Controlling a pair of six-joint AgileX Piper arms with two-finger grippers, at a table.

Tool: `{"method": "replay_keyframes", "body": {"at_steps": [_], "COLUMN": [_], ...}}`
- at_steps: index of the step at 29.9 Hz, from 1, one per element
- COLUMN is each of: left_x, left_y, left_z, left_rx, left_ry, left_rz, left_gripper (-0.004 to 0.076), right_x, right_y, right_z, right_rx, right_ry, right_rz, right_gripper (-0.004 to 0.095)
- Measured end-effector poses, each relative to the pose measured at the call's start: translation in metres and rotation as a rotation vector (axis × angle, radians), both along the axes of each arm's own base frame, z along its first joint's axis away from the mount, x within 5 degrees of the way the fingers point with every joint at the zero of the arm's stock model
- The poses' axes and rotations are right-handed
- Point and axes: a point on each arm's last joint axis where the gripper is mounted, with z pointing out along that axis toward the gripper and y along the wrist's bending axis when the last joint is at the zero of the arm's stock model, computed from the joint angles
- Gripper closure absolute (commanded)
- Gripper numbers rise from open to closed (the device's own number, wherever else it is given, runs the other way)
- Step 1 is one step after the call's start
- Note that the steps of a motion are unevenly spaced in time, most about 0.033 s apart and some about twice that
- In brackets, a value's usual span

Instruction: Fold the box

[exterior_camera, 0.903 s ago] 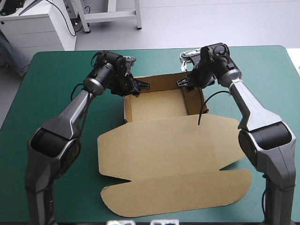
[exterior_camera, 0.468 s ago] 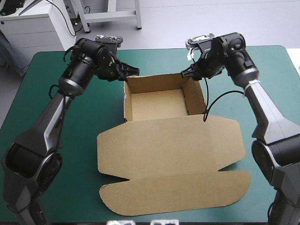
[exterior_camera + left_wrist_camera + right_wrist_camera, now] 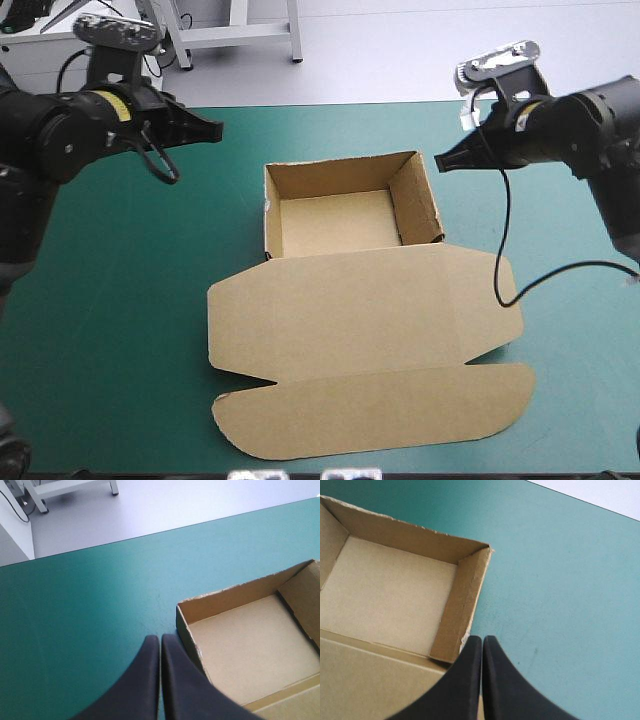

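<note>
The brown cardboard box [image 3: 360, 310], an open tray with its lid flat, sits mid-table on the teal-green cover [image 3: 120, 260]. Only the high view shows the lid's rounded flap. My left gripper [image 3: 212, 126] and right gripper [image 3: 442, 161] hang clear, both pressed together, empty.

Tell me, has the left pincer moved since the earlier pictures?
Yes. In the high view the left pincer, earlier at the far left corner of the box, is now well off it, toward the left edge of the table.
</note>
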Motion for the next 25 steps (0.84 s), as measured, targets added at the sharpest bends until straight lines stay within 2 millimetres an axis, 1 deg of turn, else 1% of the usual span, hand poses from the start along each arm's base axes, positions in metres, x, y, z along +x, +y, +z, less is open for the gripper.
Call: {"method": "replay_keyframes", "body": {"at_steps": [2,4,6,9,10,11,13,14,16,18,20,21,22,23,25], "left_x": [-0.017,-0.034,-0.047,-0.075,-0.084,-0.095,-0.116,-0.124,-0.143,-0.157,-0.172,-0.179,-0.185,-0.189,-0.2], "left_y": [0.008,0.017,0.023,0.035,0.039,0.043,0.052,0.055,0.064,0.07,0.078,0.081,0.083,0.085,0.091], "left_z": [0.003,-0.001,-0.013,-0.037,-0.046,-0.05,-0.067,-0.075,-0.097,-0.121,-0.141,-0.153,-0.163,-0.171,-0.187], "left_rx": [0.006,0.024,0.043,0.054,0.048,0.028,0.004,-0.004,-0.014,-0.017,-0.031,-0.036,-0.042,-0.048,-0.072], "left_ry": [-0.015,-0.01,0.021,0.053,0.046,0.019,-0.02,-0.032,-0.051,-0.047,-0.062,-0.069,-0.078,-0.091,-0.126], "left_rz": [-0.007,-0.017,-0.02,-0.028,-0.035,-0.045,-0.059,-0.063,-0.07,-0.07,-0.068,-0.068,-0.069,-0.07,-0.065], "left_gripper": [0.0732,0.0732,0.0732,0.0732,0.0732,0.0732,0.0732,0.0732,0.0732,0.0732,0.0732,0.0732,0.0732,0.0732,0.0732], "right_x": [-0.014,-0.028,-0.035,-0.045,-0.046,-0.047,-0.046,-0.044,-0.038,-0.03,-0.018,-0.011,-0.003,0.003,0.022], "right_y": [-0.006,-0.011,-0.014,-0.017,-0.017,-0.017,-0.017,-0.017,-0.014,-0.012,-0.008,-0.006,-0.003,-0.001,0.005], "right_z": [-0.002,-0.005,-0.012,-0.022,-0.026,-0.028,-0.032,-0.034,-0.037,-0.041,-0.051,-0.057,-0.064,-0.07,-0.086], "right_rx": [-0.016,-0.031,-0.043,-0.055,-0.06,-0.063,-0.072,-0.077,-0.084,-0.098,-0.119,-0.127,-0.134,-0.141,-0.152], "right_ry": [0.002,0.008,0.029,0.055,0.07,0.076,0.087,0.09,0.08,0.081,0.109,0.129,0.152,0.169,0.213], "right_rz": [-0.003,-0.007,-0.006,-0.003,-0.001,-0.001,0.005,0.01,0.02,0.034,0.049,0.052,0.055,0.057,0.058], "right_gripper": [0.0918,0.0918,0.0918,0.0921,0.0925,0.0925,0.0913,0.0892,0.0807,0.0679,0.0521,0.0457,0.0416,0.0405,0.0409]}}
